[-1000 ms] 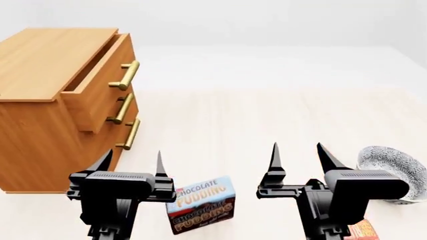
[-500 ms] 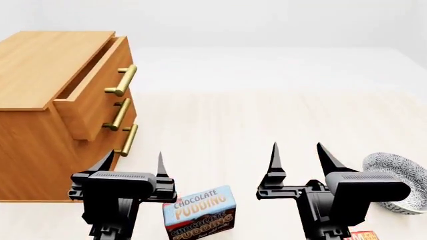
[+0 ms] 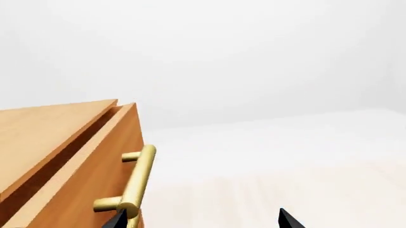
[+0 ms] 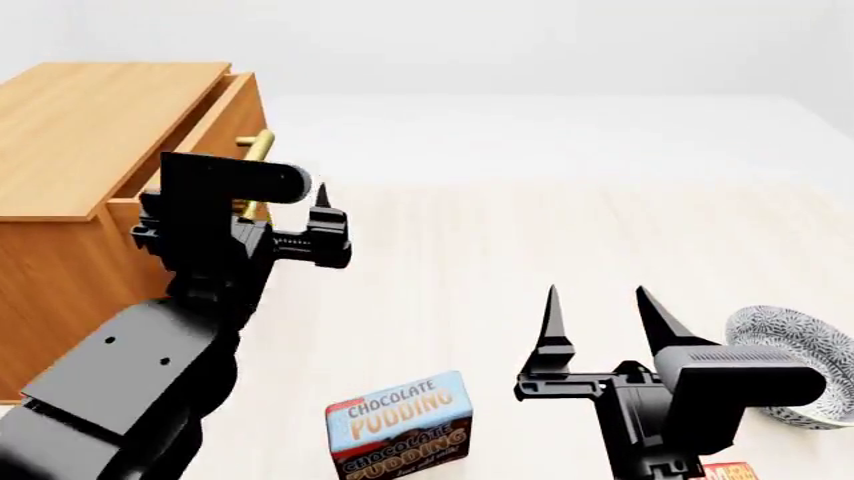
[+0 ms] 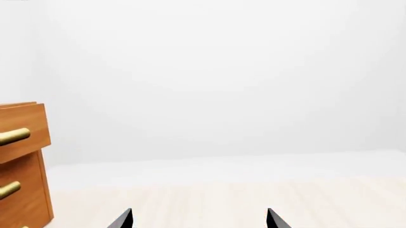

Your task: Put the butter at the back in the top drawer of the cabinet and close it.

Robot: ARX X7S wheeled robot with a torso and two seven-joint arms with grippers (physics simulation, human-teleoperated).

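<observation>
Top drawer (image 4: 187, 150) ajar only; butter (image 4: 727, 471) unpicked; left gripper (image 4: 274, 205), right gripper (image 4: 597, 315) both spread, empty

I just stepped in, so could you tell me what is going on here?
The robot's left claw is open and raised in front of the brass handle of the top drawer of the cabinet, which stands partly open. The right claw hangs open and empty. The butter lies on the floor near it, just in view.
</observation>
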